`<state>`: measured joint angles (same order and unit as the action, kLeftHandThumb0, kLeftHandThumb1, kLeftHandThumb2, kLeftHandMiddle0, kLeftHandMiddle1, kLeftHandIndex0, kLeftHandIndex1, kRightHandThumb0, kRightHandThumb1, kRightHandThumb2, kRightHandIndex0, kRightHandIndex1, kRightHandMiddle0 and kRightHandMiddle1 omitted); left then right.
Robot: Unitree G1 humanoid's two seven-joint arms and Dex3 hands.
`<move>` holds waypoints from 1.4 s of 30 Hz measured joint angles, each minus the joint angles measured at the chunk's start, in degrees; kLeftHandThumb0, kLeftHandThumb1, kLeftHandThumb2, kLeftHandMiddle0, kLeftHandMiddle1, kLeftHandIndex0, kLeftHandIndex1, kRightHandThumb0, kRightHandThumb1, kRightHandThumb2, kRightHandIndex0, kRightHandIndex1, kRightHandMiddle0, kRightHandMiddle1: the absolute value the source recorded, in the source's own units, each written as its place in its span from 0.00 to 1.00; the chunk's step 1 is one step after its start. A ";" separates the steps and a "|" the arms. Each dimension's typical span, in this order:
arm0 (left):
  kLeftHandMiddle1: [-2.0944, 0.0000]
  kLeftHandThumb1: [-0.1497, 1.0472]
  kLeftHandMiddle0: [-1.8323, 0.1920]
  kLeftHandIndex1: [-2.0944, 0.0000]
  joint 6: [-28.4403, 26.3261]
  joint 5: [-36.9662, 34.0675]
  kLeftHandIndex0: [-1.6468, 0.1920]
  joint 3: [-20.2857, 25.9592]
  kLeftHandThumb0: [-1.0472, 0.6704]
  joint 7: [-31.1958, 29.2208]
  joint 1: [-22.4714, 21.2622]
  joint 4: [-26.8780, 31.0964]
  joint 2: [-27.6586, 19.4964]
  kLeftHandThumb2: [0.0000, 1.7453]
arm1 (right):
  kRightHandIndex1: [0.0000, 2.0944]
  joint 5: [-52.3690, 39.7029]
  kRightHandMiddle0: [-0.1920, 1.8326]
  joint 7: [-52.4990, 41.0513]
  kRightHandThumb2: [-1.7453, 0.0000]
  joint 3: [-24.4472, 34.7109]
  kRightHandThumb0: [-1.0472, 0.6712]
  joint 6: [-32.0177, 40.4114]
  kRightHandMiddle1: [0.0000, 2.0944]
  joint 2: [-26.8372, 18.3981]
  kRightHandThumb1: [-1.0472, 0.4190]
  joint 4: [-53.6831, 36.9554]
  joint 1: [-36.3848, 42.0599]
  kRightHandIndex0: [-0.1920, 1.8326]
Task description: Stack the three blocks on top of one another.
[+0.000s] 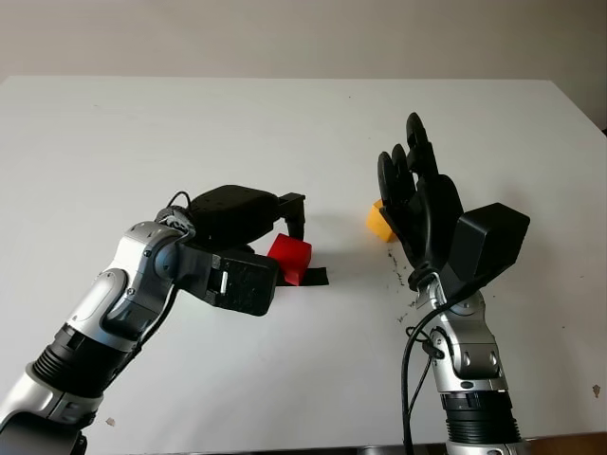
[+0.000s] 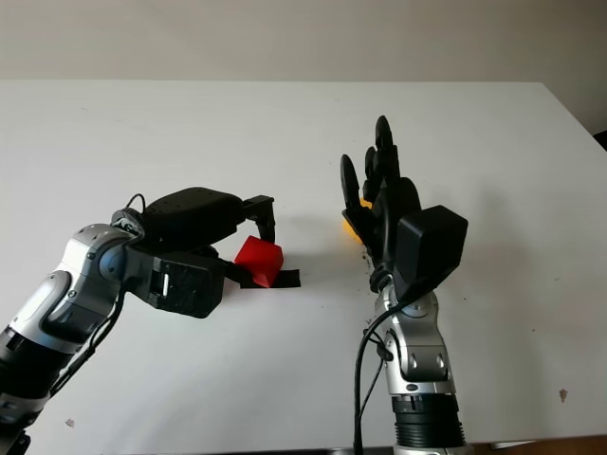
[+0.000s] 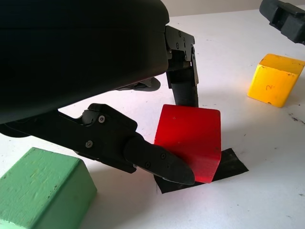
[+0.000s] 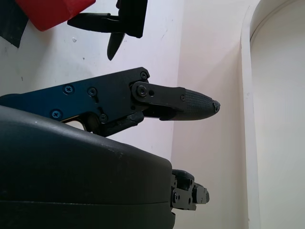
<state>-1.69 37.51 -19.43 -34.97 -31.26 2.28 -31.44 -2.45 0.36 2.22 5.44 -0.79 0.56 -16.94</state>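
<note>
Setting the red block (image 3: 193, 140) down on its black tape patch (image 3: 231, 164) — left hand (image 1: 248, 248), fingers (image 3: 157, 160) on two sides, grip looking shallow. Sitting nearest the wrist, green block (image 3: 40, 188). Standing raised and open beside the yellow block (image 1: 378, 220), right hand (image 1: 417, 194). Risking, likely, a slip or tilt on letting go — contact low and partial.

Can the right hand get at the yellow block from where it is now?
Probably yes: the open right hand is raised right beside the yellow block, nothing lies between them, and the left hand is busy at the red block.
</note>
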 measured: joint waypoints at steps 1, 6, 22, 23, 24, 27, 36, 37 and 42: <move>0.99 1.00 0.83 0.33 -0.04 0.02 0.88 -0.09 0.24 -0.45 0.00 0.00 -0.01 0.09 | 0.03 0.00 0.08 0.00 0.73 0.01 0.29 0.00 0.03 0.00 0.00 0.00 0.01 0.07; 0.98 1.00 0.84 0.39 0.28 0.03 0.91 -0.33 0.24 -1.53 0.00 0.15 -0.07 0.08 | 0.03 -0.05 0.08 -0.06 0.73 0.00 0.29 0.00 0.03 0.04 0.00 0.00 0.02 0.07; 0.98 1.00 0.90 0.65 1.77 -0.02 0.96 -0.34 0.18 -2.34 0.00 0.23 -0.59 0.12 | 0.03 -0.01 0.08 -0.40 0.73 0.10 0.28 0.00 0.03 0.04 0.00 0.00 0.03 0.07; 0.98 1.00 0.91 0.73 1.57 -0.05 0.94 -0.34 0.17 -2.37 0.00 0.27 -0.60 0.12 | 0.03 -0.01 0.09 -0.40 0.73 0.11 0.28 0.00 0.03 0.04 0.00 0.00 0.03 0.07; 0.98 1.00 0.91 0.78 1.23 -0.17 0.93 -0.32 0.16 -2.54 0.00 0.36 -0.61 0.13 | 0.03 -0.01 0.09 -0.40 0.73 0.12 0.28 0.00 0.03 0.04 0.00 0.00 0.03 0.08; 0.98 1.00 0.94 0.93 -0.37 -1.81 0.93 0.48 0.12 -3.36 0.19 1.30 -0.73 0.15 | 0.03 -0.07 0.09 -0.39 0.74 0.28 0.29 -0.01 0.03 0.04 0.00 0.00 0.03 0.08; 0.98 1.00 0.93 0.96 -3.41 -21.67 0.91 17.03 0.12 1.51 1.55 3.59 0.32 0.17 | 0.03 -1.05 0.09 -1.80 0.74 1.68 0.28 -0.78 0.03 -0.70 0.00 0.18 -0.01 0.08; 0.98 1.00 0.93 0.96 -4.01 -24.01 0.91 19.23 0.12 2.93 1.55 3.50 0.87 0.17 | 0.03 -1.05 0.09 -2.11 0.74 1.89 0.28 -0.82 0.03 -1.15 0.00 0.23 -0.04 0.08; 0.96 1.00 0.89 0.96 -6.29 -32.19 0.86 26.74 0.17 10.14 1.55 2.23 3.93 0.24 | 0.02 -2.11 0.08 -5.06 0.78 3.13 0.26 -0.88 0.03 -3.81 0.00 1.10 -1.61 0.06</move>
<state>-7.98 5.32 7.31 -24.83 -29.71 4.51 -27.50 -4.56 -4.71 5.35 4.56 -4.61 1.66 -18.55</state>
